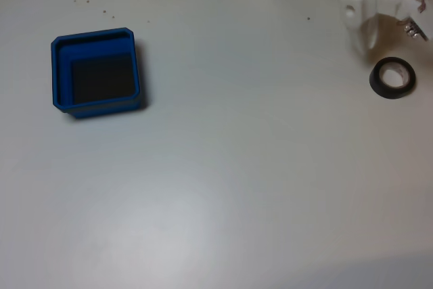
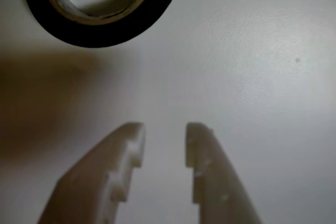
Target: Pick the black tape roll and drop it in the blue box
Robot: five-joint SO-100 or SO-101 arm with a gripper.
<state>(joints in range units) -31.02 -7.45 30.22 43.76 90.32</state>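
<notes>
**Inspector:** Nearest the wrist camera: the gripper (image 2: 164, 129), entering from the lower edge. Its two white fingers (image 2: 126, 153) stand a narrow gap apart and hold nothing; bare table (image 2: 252, 77) shows between the tips.

**Clerk:** And by size?

**Inspector:** The table first, pale and plain. Next the box (image 1: 97, 71), blue, at the left of the fixed view above mid-height, upright, its dark bottom bare. Then the gripper (image 1: 366, 47), upper right of that view, tips pointing down the frame. Smallest, the tape (image 1: 392, 77), flat on the table at the right edge, just below and to the right of the tips, not touching them.

**Clerk:** In the wrist view?

**Inspector:** The tape (image 2: 100, 27) sits upper left, cut by the top edge, ahead of the tips and off to their left.

**Clerk:** Risks?

**Inspector:** Three, in my judgement. The gap looks narrower than the roll, so a straight advance would shove it away unless one finger goes inside the core. The roll lies left of the fingers' line; uncorrected, one tip would strike the rim and skid it. It also lies near the right edge of the fixed view, so a push could send it out of frame. The box is well apart, and a weak pinch could let go during the carry.
</notes>
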